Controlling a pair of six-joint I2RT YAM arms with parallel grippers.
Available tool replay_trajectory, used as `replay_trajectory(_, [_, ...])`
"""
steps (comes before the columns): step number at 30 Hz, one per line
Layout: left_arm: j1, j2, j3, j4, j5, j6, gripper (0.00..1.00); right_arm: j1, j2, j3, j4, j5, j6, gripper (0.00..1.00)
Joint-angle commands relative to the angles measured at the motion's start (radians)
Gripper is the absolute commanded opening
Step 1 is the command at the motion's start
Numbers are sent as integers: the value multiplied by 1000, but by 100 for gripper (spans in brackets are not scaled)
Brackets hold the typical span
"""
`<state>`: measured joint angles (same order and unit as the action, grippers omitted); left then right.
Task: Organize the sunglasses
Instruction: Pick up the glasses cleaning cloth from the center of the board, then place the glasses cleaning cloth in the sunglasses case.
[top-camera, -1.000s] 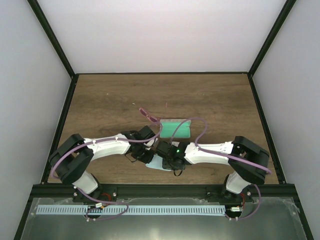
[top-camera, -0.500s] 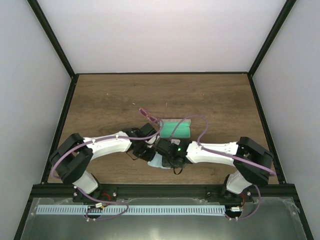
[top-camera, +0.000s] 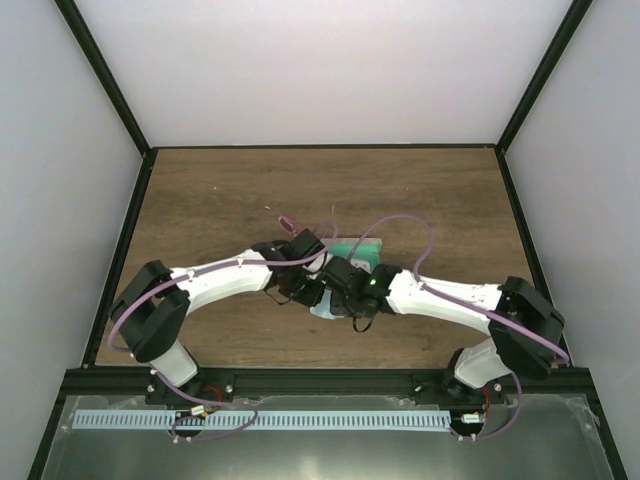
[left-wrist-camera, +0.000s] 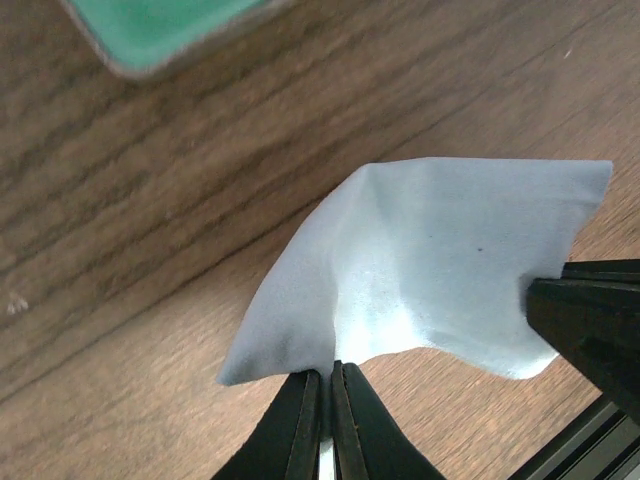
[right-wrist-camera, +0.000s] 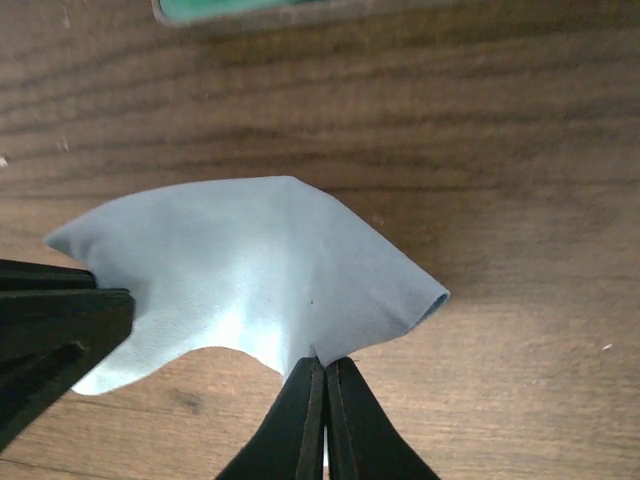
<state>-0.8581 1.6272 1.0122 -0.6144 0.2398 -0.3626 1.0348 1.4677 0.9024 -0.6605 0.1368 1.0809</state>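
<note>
- Your left gripper (left-wrist-camera: 325, 378) and right gripper (right-wrist-camera: 322, 368) each clamp an edge of the blue cloth (left-wrist-camera: 430, 260), spreading it between them, likely for laying it in the green case.
- The sunglasses (top-camera: 287, 221) lie apart on the table (top-camera: 200, 200), beside the green case (top-camera: 360, 251).
</note>
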Motion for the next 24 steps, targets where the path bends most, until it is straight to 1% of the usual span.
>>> replay_trajectory(1, [5,32,71,-18,-8,10,4,-51,-42,58,-28,34,-79,1])
replay_trajectory(12, [37,94,194,-36,-22,12,4,-216,-75,85,-7,-7,-248,1])
replay_trajectory(18, [52,147,280,-57,-22,36,4,-277,-39,131,-9,-16,-337,1])
replay_trajectory(24, [75,204,324,-64,-17,40,4,-332,-1,160,11,-36,-400,1])
